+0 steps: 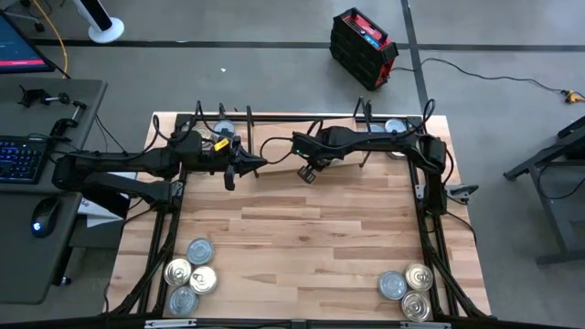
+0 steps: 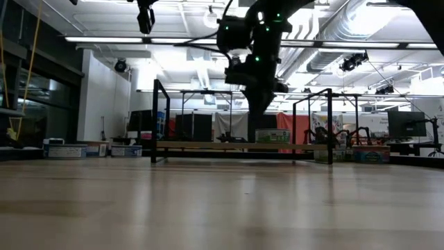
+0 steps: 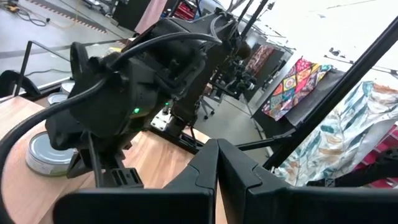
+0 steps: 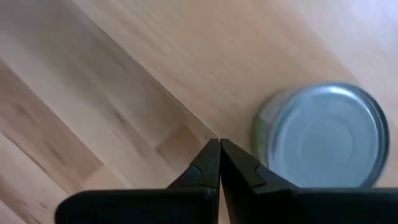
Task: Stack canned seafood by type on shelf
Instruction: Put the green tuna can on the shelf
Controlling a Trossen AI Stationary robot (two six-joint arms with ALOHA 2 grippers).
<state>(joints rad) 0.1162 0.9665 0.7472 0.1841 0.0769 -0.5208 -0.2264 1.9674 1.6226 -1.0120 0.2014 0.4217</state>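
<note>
Two pincers, left pincer and right pincer, are shut and empty; a silver tin probably sits just placed on the shelf.

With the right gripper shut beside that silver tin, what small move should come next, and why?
Probably open the right gripper and shift it over the silver tin: its fingers are shut, holding nothing, and the tin stands apart from them on the wood.

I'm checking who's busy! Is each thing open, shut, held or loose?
Left end effector: shut, holding nothing.
Right end effector: shut, holding nothing.
Silver tin: lid up on the wood, not held.
Four tins: loose on the table, clustered.
Three tins: loose on the table, clustered.
</note>
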